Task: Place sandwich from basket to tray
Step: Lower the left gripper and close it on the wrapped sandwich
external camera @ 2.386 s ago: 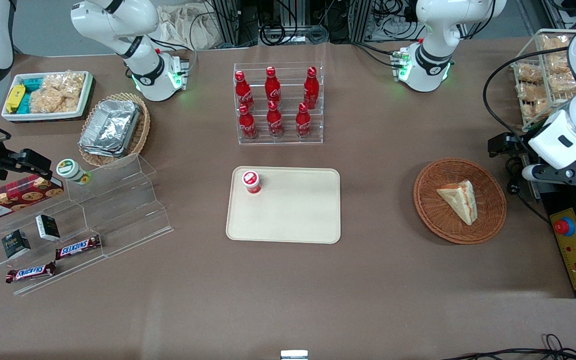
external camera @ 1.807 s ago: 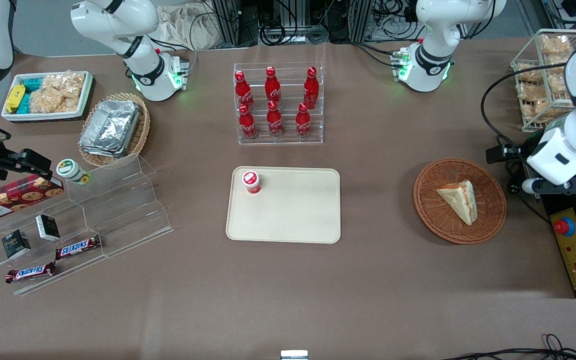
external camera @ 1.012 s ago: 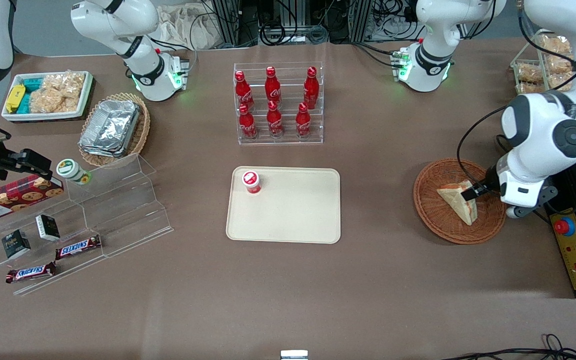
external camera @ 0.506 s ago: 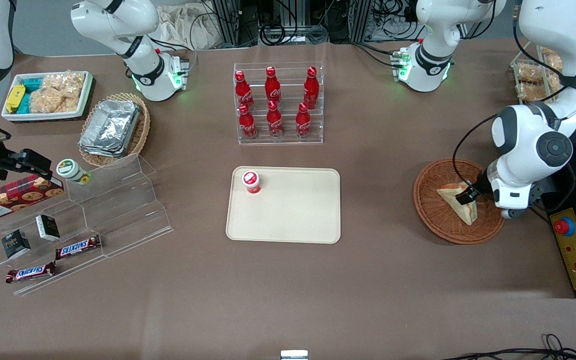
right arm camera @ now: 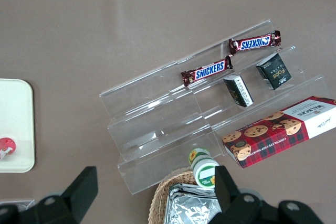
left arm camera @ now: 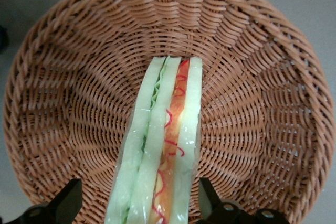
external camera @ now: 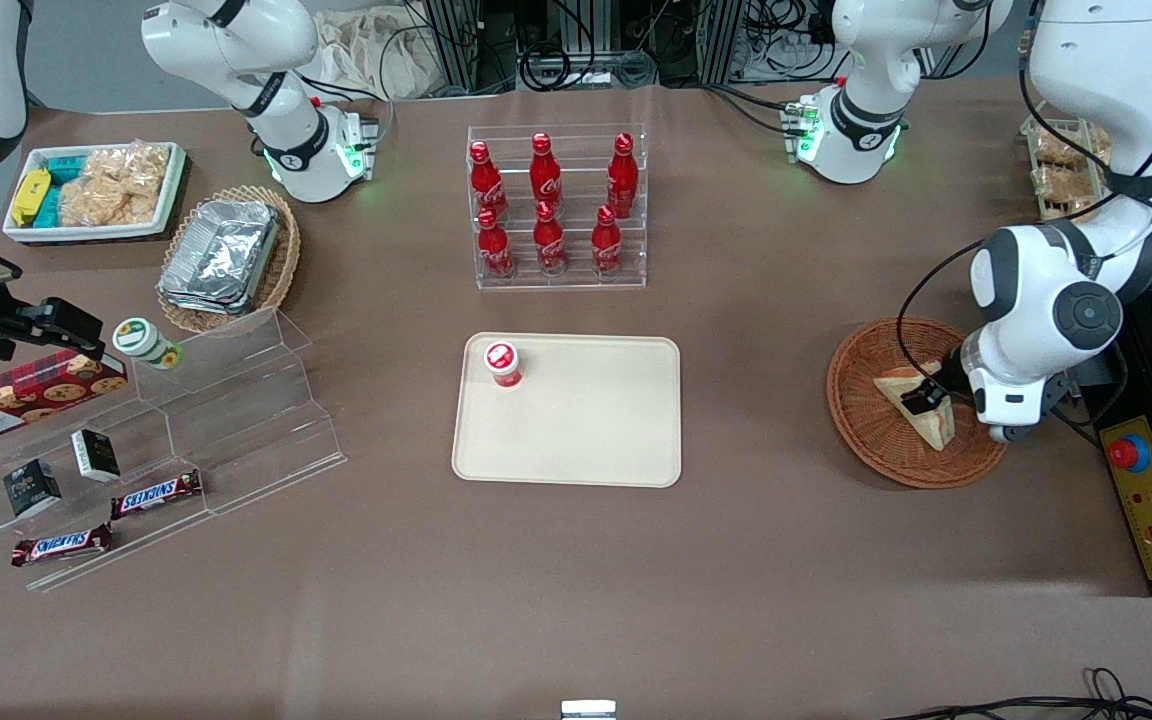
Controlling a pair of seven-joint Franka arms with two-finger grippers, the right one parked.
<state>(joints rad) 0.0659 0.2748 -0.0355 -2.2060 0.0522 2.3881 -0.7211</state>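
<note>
The sandwich [external camera: 898,386], a pale bread wedge with red and green filling, lies in the round reddish-brown wicker basket [external camera: 861,420] toward the working arm's end of the table. My left gripper [external camera: 926,398] is down in the basket over the sandwich. In the left wrist view the gripper [left arm camera: 139,207] is open, with one black finger [left arm camera: 67,204] on each side of the sandwich [left arm camera: 163,145]. The fingers stand apart from the bread, with the basket's weave [left arm camera: 252,77] all around. The beige tray [external camera: 596,430] lies flat at mid-table, well away from the basket.
A small red-capped bottle [external camera: 502,363] stands on the tray's corner. A clear rack of red cola bottles [external camera: 556,205] stands farther from the camera than the tray. A yellow control box [external camera: 1151,495] lies beside the basket. Clear stepped shelves with snacks [external camera: 156,450] are toward the parked arm's end.
The left arm has swung in from the table's edge over the basket, and the gripper has come down astride the sandwich. The sandwich has not moved.
</note>
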